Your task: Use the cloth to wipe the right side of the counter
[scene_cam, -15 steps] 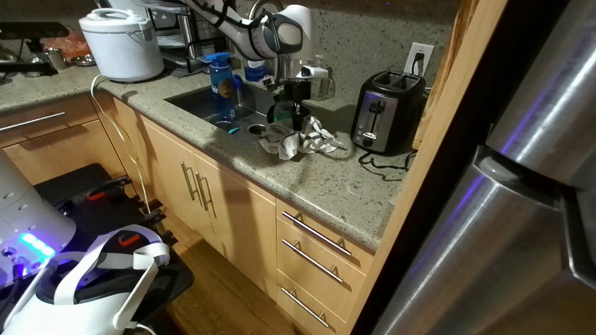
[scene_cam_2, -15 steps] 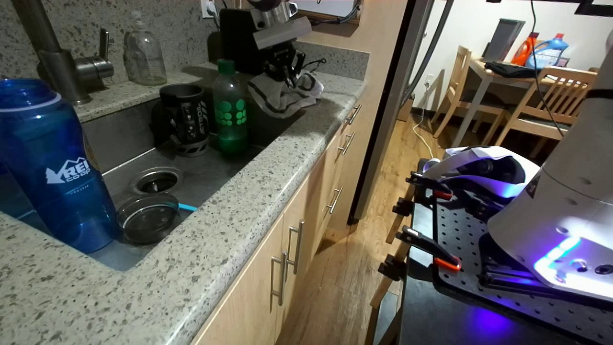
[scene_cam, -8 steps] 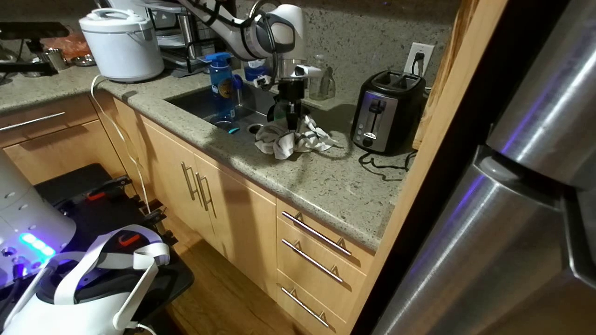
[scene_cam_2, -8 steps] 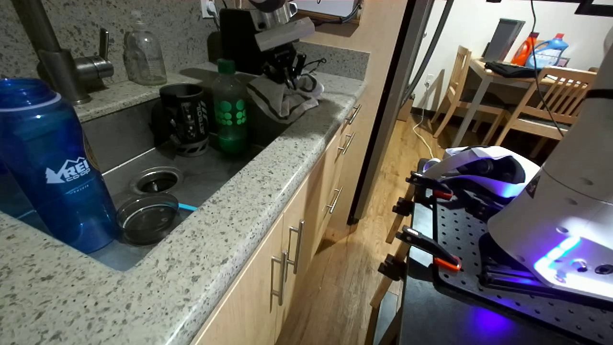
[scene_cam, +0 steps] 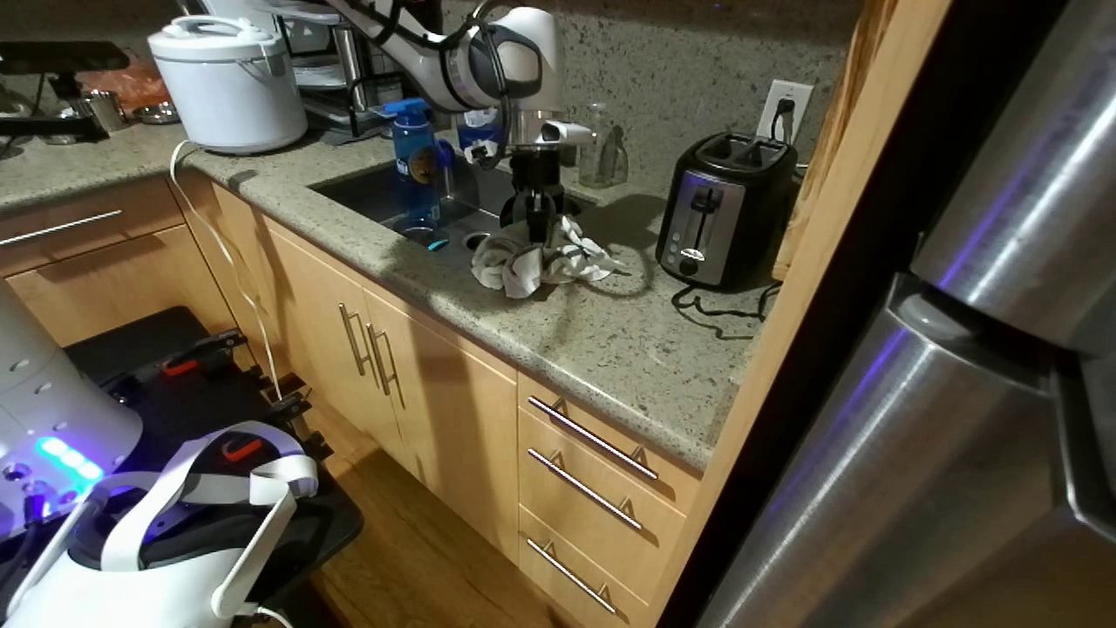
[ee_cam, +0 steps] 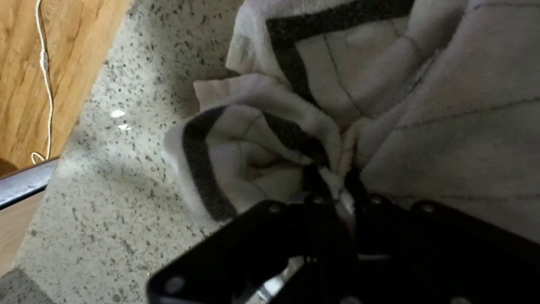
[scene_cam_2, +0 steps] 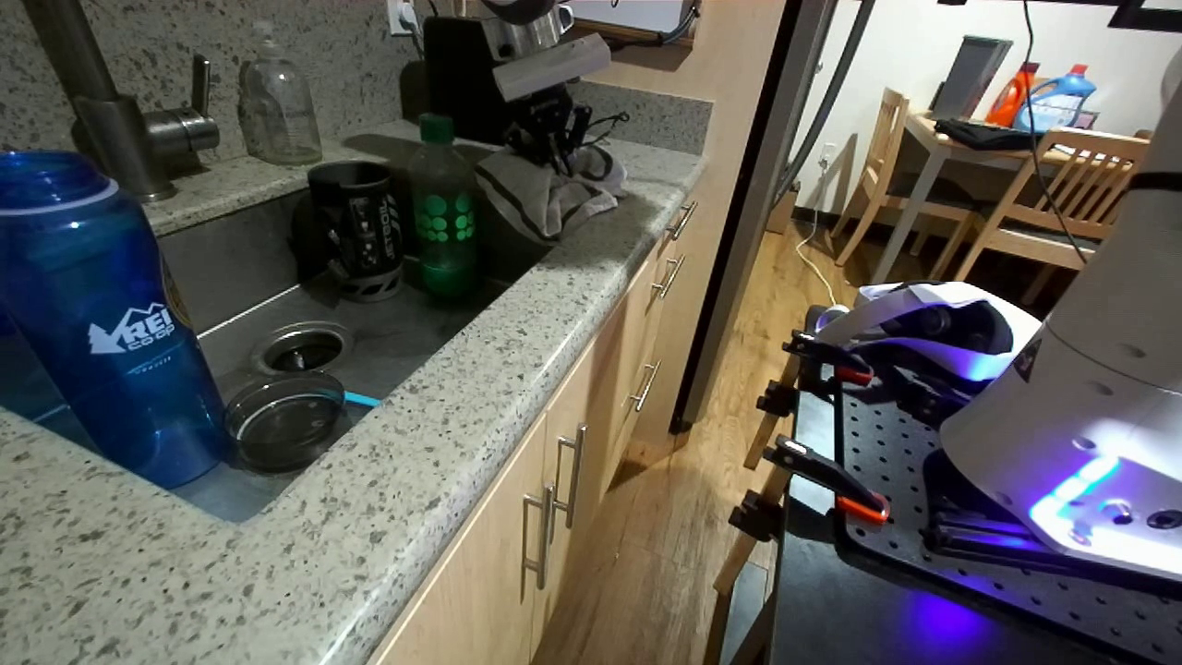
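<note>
Both jaws of the gripper (ee_cam: 333, 175) are pressed together on a gathered part of the cloth (scene_cam: 519, 270); in the wrist view, its white fabric is visible between the 2 of them.

Largest in this work is the counter (scene_cam: 623, 349), made of speckled stone. On its right side stands the black toaster (scene_cam: 728, 209), apart from the cloth. The cloth itself lies crumpled at a corner of the sink (scene_cam_2: 406, 328), and 1 part of it seems to cover the sink's edge. Compared with a moment ago, gripper and cloth have moved together, a little away from the toaster and towards the sink. From this I judge that the grip is holding and the wiping is under way; the surface before the toaster may need 1 more pass. If the stroke continues in this direction, the cloth could slip down into the sink.

About writing: the blue bottle (scene_cam_2: 129, 277), standing in the sink, carries "REI CO-OP" in white. On the green-dotted bottle (scene_cam_2: 443, 203) I can read no words. The black cup (scene_cam_2: 355, 217) beside it has "JETBOIL" written sideways. Smallest is the badge (scene_cam: 692, 255) on the toaster, which is too small to read.
</note>
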`<action>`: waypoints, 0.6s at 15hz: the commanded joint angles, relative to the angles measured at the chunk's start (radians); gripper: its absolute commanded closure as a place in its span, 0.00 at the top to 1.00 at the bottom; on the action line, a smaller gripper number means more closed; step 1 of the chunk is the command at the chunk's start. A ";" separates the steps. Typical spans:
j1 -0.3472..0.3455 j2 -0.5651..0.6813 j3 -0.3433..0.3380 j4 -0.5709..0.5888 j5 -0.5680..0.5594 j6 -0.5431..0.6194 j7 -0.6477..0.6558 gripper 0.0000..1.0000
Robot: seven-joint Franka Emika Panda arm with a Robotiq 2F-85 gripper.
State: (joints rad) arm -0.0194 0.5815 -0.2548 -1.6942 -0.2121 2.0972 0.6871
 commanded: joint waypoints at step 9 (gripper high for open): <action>-0.001 -0.033 0.026 -0.089 0.011 0.029 -0.042 0.03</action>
State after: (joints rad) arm -0.0178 0.5692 -0.2509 -1.7126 -0.2122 2.1024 0.6660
